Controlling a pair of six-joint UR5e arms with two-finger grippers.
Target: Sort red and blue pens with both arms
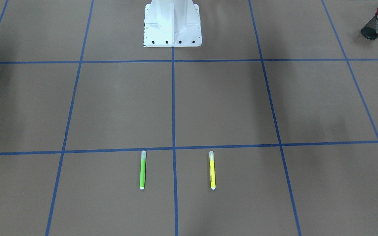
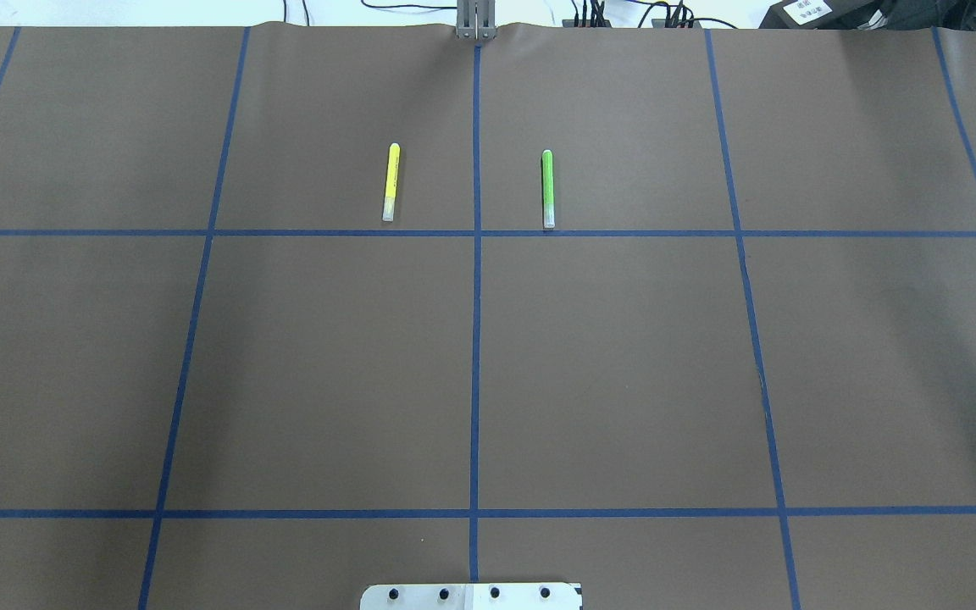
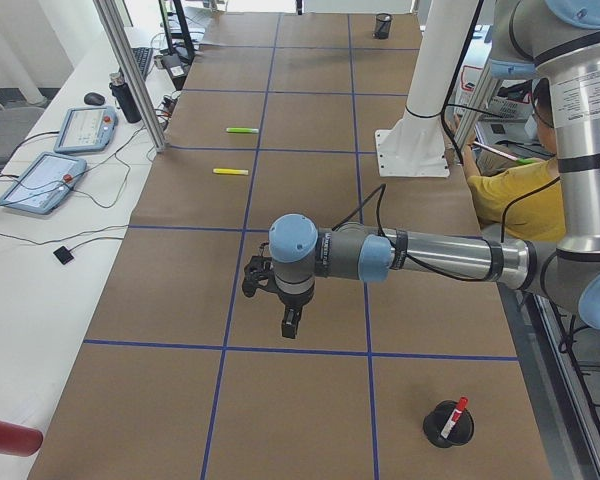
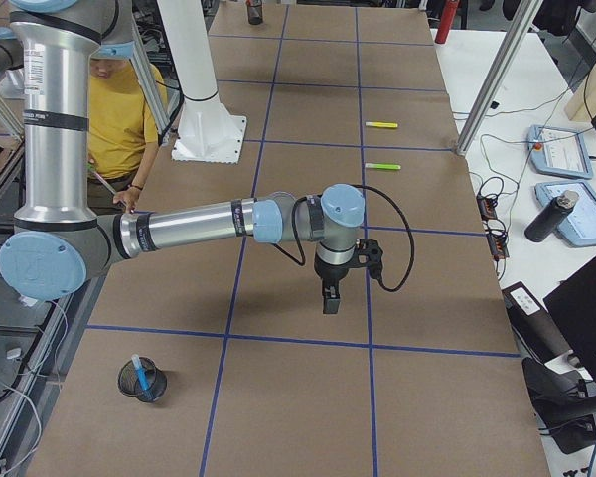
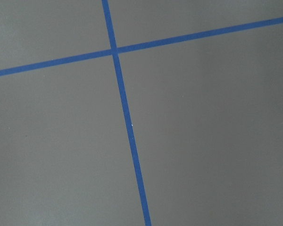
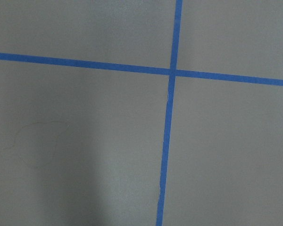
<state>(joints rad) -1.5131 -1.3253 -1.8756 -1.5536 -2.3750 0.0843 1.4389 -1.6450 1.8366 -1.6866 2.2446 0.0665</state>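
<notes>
Nearby, lime-green marker, yellow marker lie apart; left fingers, right fingers: cannot tell state.

overhead: rear, downward | front: opposite, steep | shared: yellow marker, green marker

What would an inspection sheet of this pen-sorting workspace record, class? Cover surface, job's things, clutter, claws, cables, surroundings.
surface: brown table cover with blue tape grid.
job's things: red pen stands in a black mesh cup; blue pen stands in a second mesh cup.
clutter: green marker and yellow marker lie parallel, apart.
claws: left claw and right claw hang above bare cover; open or shut cannot be told.
cables: black cable loops beside the right claw.
surroundings: person in yellow shirt behind the white pedestal; tablets on a side bench.
</notes>
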